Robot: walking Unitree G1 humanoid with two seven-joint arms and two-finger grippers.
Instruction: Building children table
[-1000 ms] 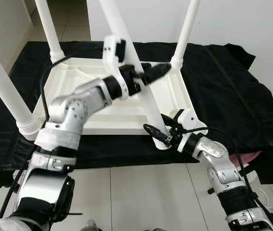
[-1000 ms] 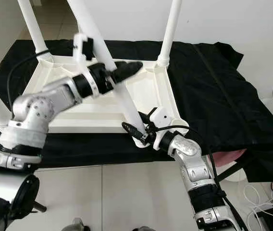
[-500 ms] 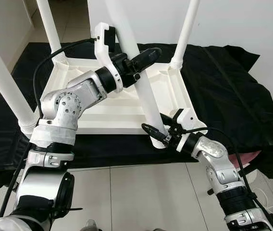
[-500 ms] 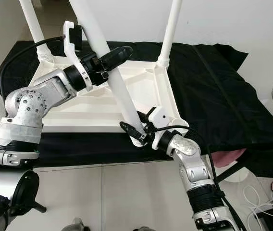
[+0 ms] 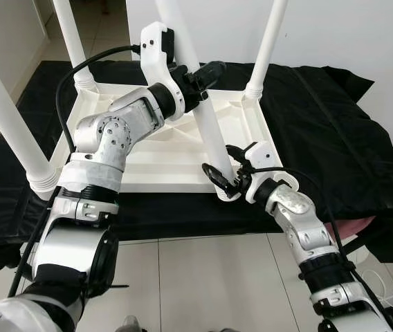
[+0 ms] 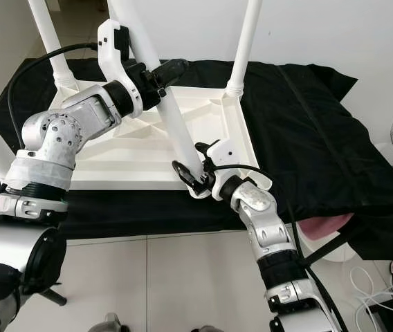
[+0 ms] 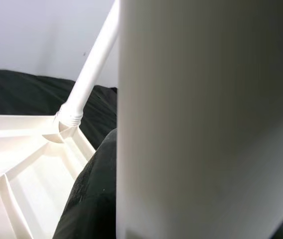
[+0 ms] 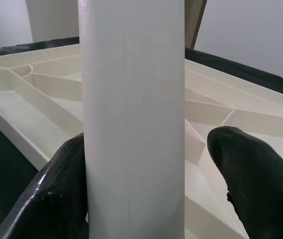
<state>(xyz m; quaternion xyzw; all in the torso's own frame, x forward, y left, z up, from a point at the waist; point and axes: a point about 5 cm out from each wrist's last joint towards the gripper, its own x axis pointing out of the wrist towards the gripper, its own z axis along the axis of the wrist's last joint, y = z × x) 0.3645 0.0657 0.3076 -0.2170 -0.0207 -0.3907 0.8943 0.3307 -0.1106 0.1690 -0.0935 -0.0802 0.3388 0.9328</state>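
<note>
Tabletop (image 5: 162,149): white plastic, flipped underside-up on a black cloth (image 5: 335,138) over a raised bench, ribs showing.
Fourth leg (image 5: 207,128): white tube, leaning, lower end in the air left of the near right corner socket (image 5: 230,196), top slanting up and away toward the left.
Other legs: three standing in their corners — far left (image 5: 72,41), far right (image 5: 266,45), near left (image 5: 6,121) — looking seated, thread collars at the bases.
Right gripper (image 6: 195,176): down low on the leg, left of the socket, one black finger (image 8: 62,189) pressed to the tube, the other finger (image 8: 251,184) standing off with a gap; straddling the leg, not pinched tight.
Left gripper (image 5: 200,76): up high on the same leg, black finger (image 7: 94,199) lying along the tube; grip open or closed — cannot tell, tube blocks the wrist view.
Progress: three of four in, by the look of it; last leg tilted and not yet at its corner, so not screwed home.
Left to do: straighten the leg, seat and twist it down, then turn the table onto its feet.
Surroundings: pale tiled floor (image 5: 203,277) in front, white wall (image 5: 362,34) behind.
</note>
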